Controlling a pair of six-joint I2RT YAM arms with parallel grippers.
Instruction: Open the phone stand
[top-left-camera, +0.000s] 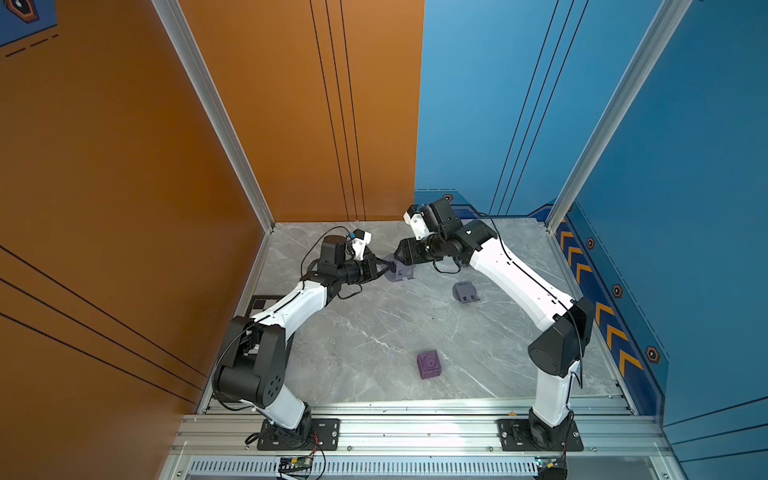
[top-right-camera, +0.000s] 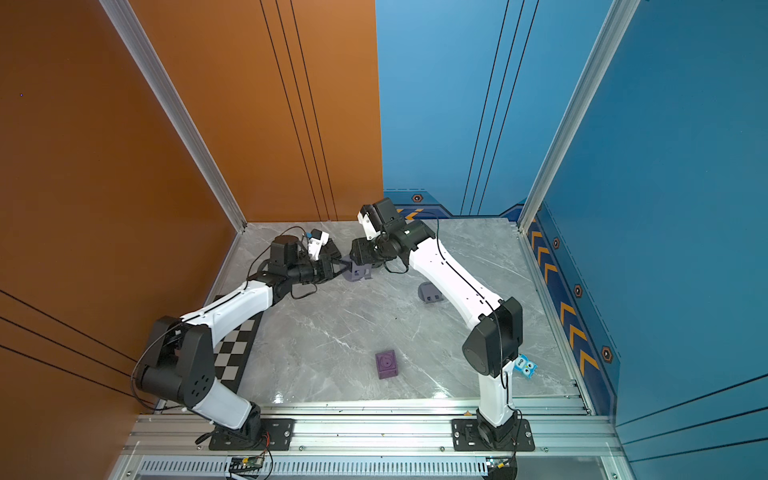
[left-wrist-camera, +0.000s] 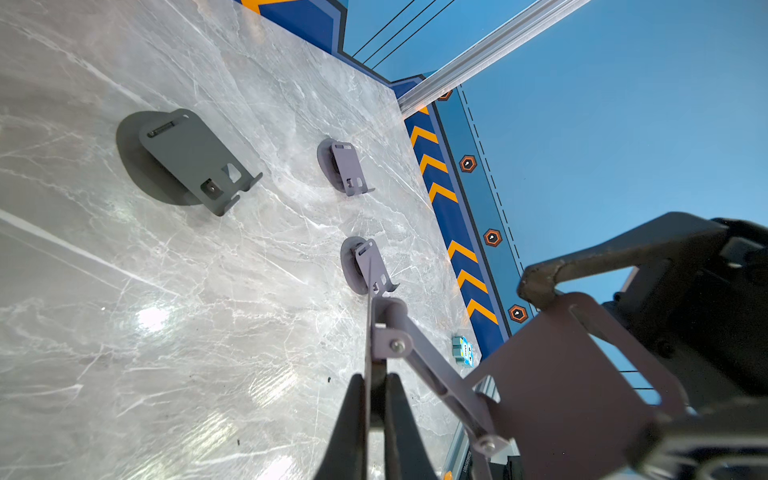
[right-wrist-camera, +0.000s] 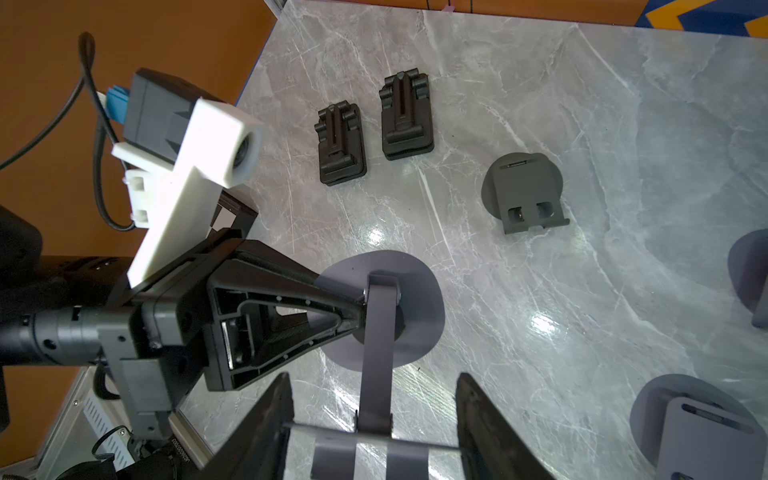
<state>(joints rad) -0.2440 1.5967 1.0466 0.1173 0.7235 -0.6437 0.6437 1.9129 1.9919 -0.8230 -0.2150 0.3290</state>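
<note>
Two claws: left claw (top-left-camera: 383, 264) and right claw (top-left-camera: 400, 261) meet tip to tip over the far middle of the counter (top-left-camera: 365, 332).
Left claw: clenched tight on the thin edge of the phone stand (top-left-camera: 401, 273), at its round base disc.
Right claw: grasping the same stand's flat rest plate across its width, one finger on each side.
Phone stand: between both claws, its hinged arm angled from disc to plate; I cannot tell whether it touches the counter.
Grey stand (top-left-camera: 465, 292): on the counter near the right claw, beside that arm's forearm.
Purple cube (top-left-camera: 429, 364): well apart from both claws, toward the arm bases.
</note>
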